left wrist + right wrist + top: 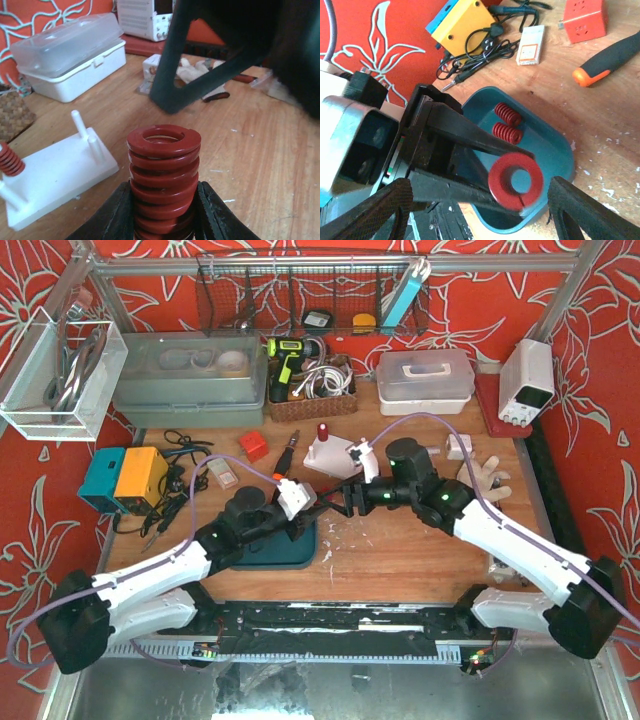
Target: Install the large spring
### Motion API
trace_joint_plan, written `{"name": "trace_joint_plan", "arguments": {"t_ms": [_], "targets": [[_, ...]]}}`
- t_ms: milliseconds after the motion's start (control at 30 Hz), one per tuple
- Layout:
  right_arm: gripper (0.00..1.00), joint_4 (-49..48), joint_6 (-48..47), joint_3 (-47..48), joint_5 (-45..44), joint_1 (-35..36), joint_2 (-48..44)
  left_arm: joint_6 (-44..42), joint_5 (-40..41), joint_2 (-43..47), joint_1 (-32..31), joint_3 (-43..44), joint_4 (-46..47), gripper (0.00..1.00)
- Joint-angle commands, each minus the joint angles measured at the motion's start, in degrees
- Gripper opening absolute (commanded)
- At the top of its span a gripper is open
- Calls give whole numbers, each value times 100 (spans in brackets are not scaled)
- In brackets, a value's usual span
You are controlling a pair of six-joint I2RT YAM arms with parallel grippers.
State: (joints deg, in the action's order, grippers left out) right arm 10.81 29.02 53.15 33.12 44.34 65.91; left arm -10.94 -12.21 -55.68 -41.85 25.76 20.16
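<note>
1. The large red coil spring (pixel 163 155) is off the table (pixel 265 150), clamped low on its body between the shut jaws of the left gripper (pixel 164 202). Its upper coils and open end stand free above the fingers.
2. The right gripper (pixel 480 200) is open. Its textured fingers (pixel 395 205) stand on either side of the spring's end, apart from it and holding nothing.
3. Handling, as I judge it: thick flat-wire coils packed close suggest a stiff, fairly heavy steel part that will not crush or bend in a grip. The painted, rounded surface looks smooth, so it could slip or roll between flat pads.
4. The best hold is probably across the middle coils, square to the axis. That leaves one end and the bore free to drop over a post.
5. The white plastic peg block (pixel 55 172) lies near on the table, with a small red spring (pixel 10 160) already on one peg. Other pegs are bare, and I cannot tell which suits this spring.
6. Two more small red springs (pixel 507 122) lie in the teal plastic tray (pixel 555 150).
</note>
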Motion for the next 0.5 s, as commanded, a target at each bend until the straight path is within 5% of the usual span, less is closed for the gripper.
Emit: {"name": "trace_joint_plan", "arguments": {"t_ms": [0,267,467], "targets": [[76,371,-139,316,3,168,357,95,-244,-56,-108,-43,872,2],[64,431,-193,406,-156,247,617,101,-289,-283,-179,-43,1120,2],[20,300,-168,335,-246,259,643,108,-140,-357,-236,-62,1229,8]]}}
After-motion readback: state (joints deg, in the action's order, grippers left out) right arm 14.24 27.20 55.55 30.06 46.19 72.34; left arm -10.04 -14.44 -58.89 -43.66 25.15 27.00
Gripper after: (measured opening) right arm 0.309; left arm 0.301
